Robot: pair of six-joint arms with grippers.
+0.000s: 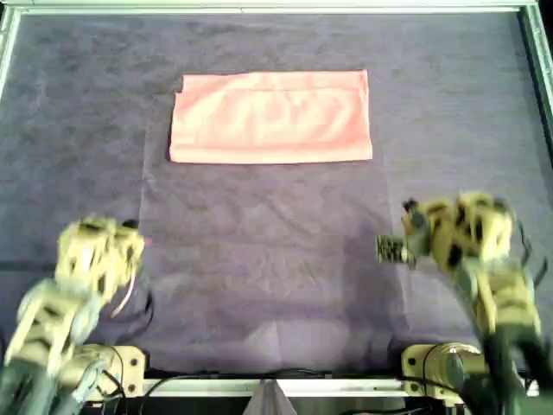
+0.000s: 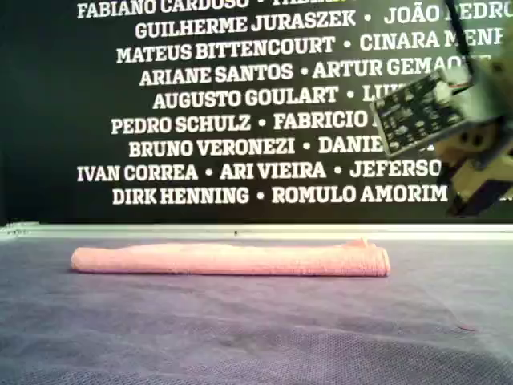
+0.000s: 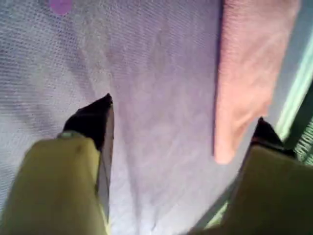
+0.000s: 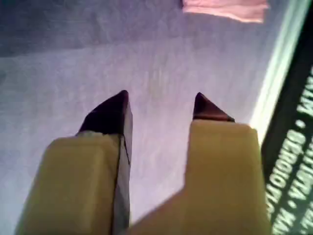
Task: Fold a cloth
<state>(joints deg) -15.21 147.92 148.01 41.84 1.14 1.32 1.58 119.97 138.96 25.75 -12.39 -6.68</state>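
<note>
The salmon-pink cloth [image 1: 270, 118] lies flat on the purple mat [image 1: 259, 277] as a wide rectangle, one layer doubled over another, in the far middle of the overhead view. From the side the cloth [image 2: 232, 259] is a low, long roll-like strip. My left gripper [image 1: 134, 246] hovers near the overhead view's bottom left, open and empty, well short of the cloth [image 3: 249, 73]. My right gripper [image 1: 397, 229] hangs at the overhead view's lower right, open and empty, with the cloth [image 4: 225, 9] far ahead. Both jaw pairs [image 3: 186, 110] [image 4: 161, 95] stand over bare mat.
A pale metal frame [image 1: 268, 7] borders the mat, and a black banner with white names [image 2: 240, 104] stands behind the far edge. The right arm [image 2: 473, 152] is raised at the exterior view's right. Arm bases and cables [image 1: 112, 363] sit at the near edge.
</note>
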